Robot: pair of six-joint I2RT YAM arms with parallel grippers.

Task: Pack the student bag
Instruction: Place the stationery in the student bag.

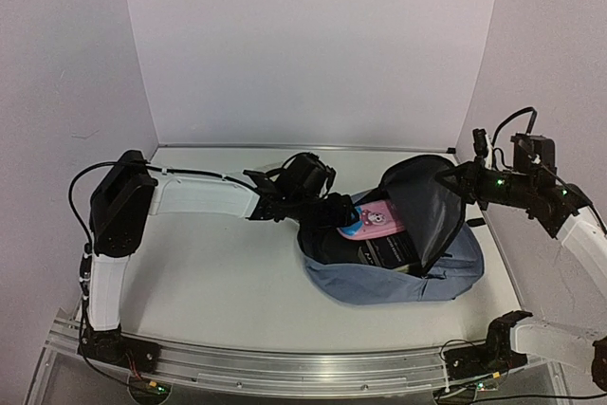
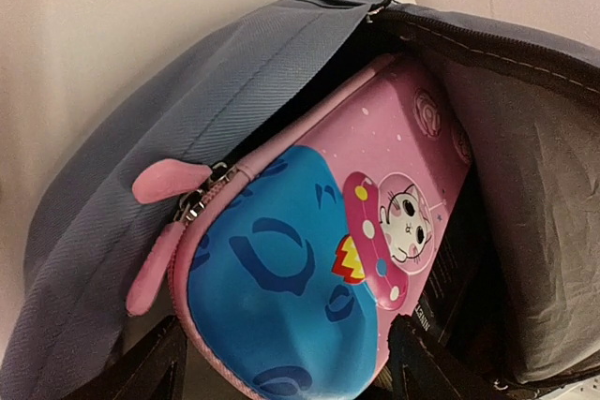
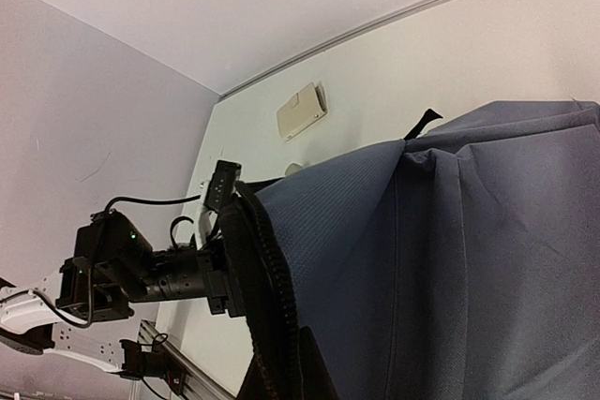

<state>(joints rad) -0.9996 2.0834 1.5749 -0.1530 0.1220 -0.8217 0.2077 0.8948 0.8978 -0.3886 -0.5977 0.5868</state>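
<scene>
The student bag [image 1: 398,277], grey-blue with a dark lining, lies at the table's right of centre with its mouth facing left. My right gripper [image 1: 453,177] is shut on the top edge of the bag's flap [image 3: 422,259] and holds it raised. A pink and blue pencil case [image 2: 309,250] with a cartoon cat lies half inside the mouth [image 1: 372,220]. My left gripper [image 2: 286,372] straddles the case's blue end, one black finger on each side [image 2: 141,372], closed on it. The right gripper's own fingers show at the bottom of the right wrist view.
A black book [image 1: 384,253] lies in the bag under the case. White walls close the table at the back and sides. An aluminium rail [image 1: 285,362] runs along the near edge. A beige notebook [image 3: 302,110] sits near the far table edge.
</scene>
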